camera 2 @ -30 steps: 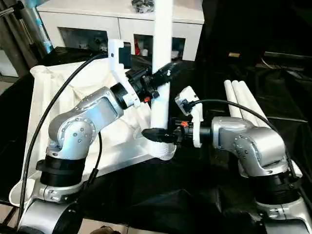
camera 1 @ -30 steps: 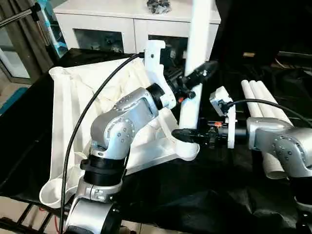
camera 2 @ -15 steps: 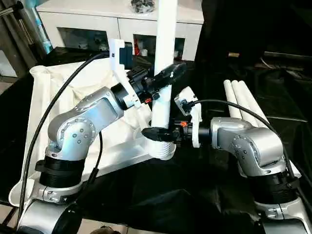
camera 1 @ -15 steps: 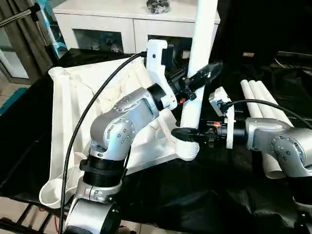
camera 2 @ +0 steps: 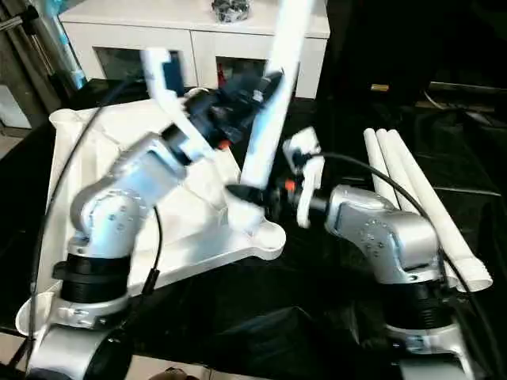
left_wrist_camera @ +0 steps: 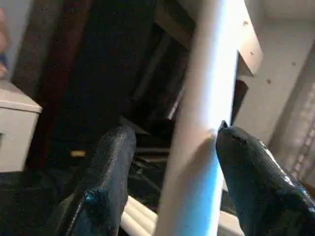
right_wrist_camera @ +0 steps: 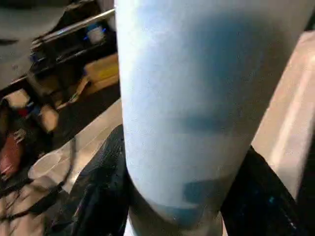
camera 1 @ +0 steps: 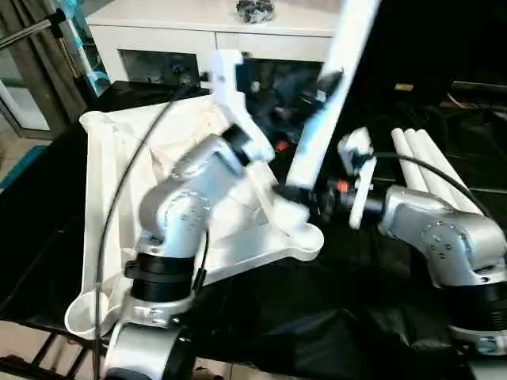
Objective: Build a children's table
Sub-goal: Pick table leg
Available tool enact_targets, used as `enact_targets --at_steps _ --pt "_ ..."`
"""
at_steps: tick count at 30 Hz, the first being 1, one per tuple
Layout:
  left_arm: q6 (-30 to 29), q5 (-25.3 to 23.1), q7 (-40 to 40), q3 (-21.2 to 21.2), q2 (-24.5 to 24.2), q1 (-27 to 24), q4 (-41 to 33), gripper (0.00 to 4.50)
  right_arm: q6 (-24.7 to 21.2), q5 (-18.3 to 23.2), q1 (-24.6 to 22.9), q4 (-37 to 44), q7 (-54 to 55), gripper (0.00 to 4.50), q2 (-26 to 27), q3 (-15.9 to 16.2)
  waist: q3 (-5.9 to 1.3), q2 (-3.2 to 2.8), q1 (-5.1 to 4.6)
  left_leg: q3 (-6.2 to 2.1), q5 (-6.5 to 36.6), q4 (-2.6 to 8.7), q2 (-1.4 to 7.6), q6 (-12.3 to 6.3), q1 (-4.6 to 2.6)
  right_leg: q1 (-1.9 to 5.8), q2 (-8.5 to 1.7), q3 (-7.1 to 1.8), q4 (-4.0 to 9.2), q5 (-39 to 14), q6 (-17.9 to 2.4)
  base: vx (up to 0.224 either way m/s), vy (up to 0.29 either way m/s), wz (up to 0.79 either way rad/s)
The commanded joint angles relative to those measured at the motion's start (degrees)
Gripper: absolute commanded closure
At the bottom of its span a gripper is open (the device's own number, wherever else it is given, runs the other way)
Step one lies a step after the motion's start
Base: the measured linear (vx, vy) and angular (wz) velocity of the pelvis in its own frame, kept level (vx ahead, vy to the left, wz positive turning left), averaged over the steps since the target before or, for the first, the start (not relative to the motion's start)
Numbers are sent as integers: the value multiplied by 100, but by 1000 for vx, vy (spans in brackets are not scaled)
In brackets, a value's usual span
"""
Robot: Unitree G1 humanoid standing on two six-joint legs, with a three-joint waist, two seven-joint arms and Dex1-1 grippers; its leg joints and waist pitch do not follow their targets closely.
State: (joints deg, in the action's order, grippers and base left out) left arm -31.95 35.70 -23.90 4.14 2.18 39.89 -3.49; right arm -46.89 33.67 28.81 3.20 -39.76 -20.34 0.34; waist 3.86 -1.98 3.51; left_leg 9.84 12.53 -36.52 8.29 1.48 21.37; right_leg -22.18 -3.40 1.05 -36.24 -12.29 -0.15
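White leg (camera 1: 317, 134) now tilts off vertical over tabletop (camera 1: 119, 158) corner socket (camera 1: 305, 236), since left pincer (left_wrist_camera: 170, 147) spread off it & right pincer (camera 1: 299, 193) pinches its base, so prob not seated yet.

Leg (left_wrist_camera: 206, 123): smooth white plastic tube; tabletop (camera 1: 119, 174) matt white plastic; left gripper's fingers (left_wrist_camera: 106, 172) glossy black.
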Motion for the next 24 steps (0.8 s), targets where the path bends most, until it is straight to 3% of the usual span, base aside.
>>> enact_targets --at_steps 1,2,3,4,5,7,10,11,12,13,14,15,18,19,20,21,23,24 --pt "134 22 60 89 -66 -101 -47 148 179 -188 43 -83 192 260 -12 -89 -459 96 32 -170 6 404 406 -309 -36 358 -463 -217 318 351 -1748 0 0 0" --pt "185 21 76 124 -88 -134 -91 148 253 -274 38 -122 277 260 -26 -93 -463 65 28 -164 -29 394 405 -327 -37 341 -459 -214 322 354 -1731 0 0 0" --pt "199 -5 36 163 -198 -159 -82 148 381 -440 70 -256 357 260 -34 -20 -456 158 13 -151 -25 406 404 -348 -32 347 -447 -214 337 339 -1713 0 0 0" --pt "181 -255 133 215 -495 -330 -112 148 582 -771 1 -391 572 260 -29 155 -464 96 37 -164 -91 399 403 -342 -30 332 -460 -208 309 320 -1692 0 0 0" --pt "160 -298 152 204 -534 -362 -130 148 594 -806 -21 -376 608 260 -28 167 -458 82 37 -162 -99 398 398 -336 -34 316 -451 -205 315 288 -1657 0 0 0" --pt "36 -769 328 81 -910 -659 -220 148 705 -1160 -200 -224 979 260 -23 290 -455 124 18 -163 -90 409 405 -303 -39 325 -461 -212 311 198 -1535 0 0 0" --pt "98 -1152 487 28 -1146 -971 -247 148 667 -1248 -317 -58 1244 260 47 276 -451 89 4 -155 -71 416 403 -285 -49 298 -444 -212 327 119 -1454 0 0 0" --pt "168 -1397 732 97 -1211 -1324 -320 148 743 -1346 -418 115 1509 260 129 210 -456 25 17 -164 -43 420 407 -241 -56 288 -442 -209 324 136 -1479 0 0 0" --pt "270 -1639 896 77 -1257 -1598 -389 148 825 -1427 -482 246 1670 260 178 174 -459 33 17 -168 -59 422 426 -228 -60 279 -441 -208 321 216 -1483 0 0 0" --pt "270 -1639 896 77 -1257 -1598 -389 148 825 -1427 -482 246 1670 260 178 174 -452 -15 11 -182 -85 422 432 -218 -39 281 -437 -206 305 320 -1477 0 0 0" --pt "355 -1800 1018 43 -1301 -1791 -437 148 903 -1492 -528 323 1777 260 213 150 -446 14 -2 -168 3 432 415 -213 -42 284 -426 -205 317 330 -1438 0 0 0" --pt "307 -1958 1278 -25 -1317 -2174 -573 148 1245 -1746 -619 407 2125 260 337 58 -455 -32 -6 -177 47 430 429 -187 -50 274 -431 -208 323 344 -1405 0 0 0" --pt "553 -2481 1762 -201 -1262 -2757 -853 148 1943 -2166 -913 724 2469 260 399 -12 -442 -43 -17 -172 278 454 432 -74 -56 260 -424 -212 358 227 -1336 0 0 0" --pt "471 -2399 1630 -338 -1250 -2990 -1127 148 1911 -2073 -1101 975 2433 260 387 -124 -431 -114 -1 -185 392 465 438 -35 -69 244 -418 -213 368 134 -1300 0 0 0" --pt "441 -2353 1576 -402 -1195 -3071 -1340 148 1769 -1891 -1201 1169 2427 260 412 -294 -428 -313 5 -213 593 477 440 57 -82 241 -426 -207 352 56 -1280 0 0 0" --pt "453 -2349 1567 -424 -1155 -3103 -1441 148 1679 -1783 -1242 1264 2440 260 435 -397 -406 -190 -34 -190 743 508 453 50 -90 236 -392 -204 421 24 -1265 0 0 0" --pt "621 -2386 1570 -396 -1096 -3117 -1393 148 1550 -1598 -1318 1304 2435 260 528 -506 -394 -108 -42 -188 941 524 442 38 -99 242 -392 -212 429 -122 -1334 0 0 0" --pt "719 -2412 1583 -381 -1055 -3114 -1364 148 1447 -1463 -1361 1330 2427 260 581 -585 -365 -83 -61 -170 1022 524 411 -44 -68 253 -407 -239 469 -410 -1330 0 0 0"
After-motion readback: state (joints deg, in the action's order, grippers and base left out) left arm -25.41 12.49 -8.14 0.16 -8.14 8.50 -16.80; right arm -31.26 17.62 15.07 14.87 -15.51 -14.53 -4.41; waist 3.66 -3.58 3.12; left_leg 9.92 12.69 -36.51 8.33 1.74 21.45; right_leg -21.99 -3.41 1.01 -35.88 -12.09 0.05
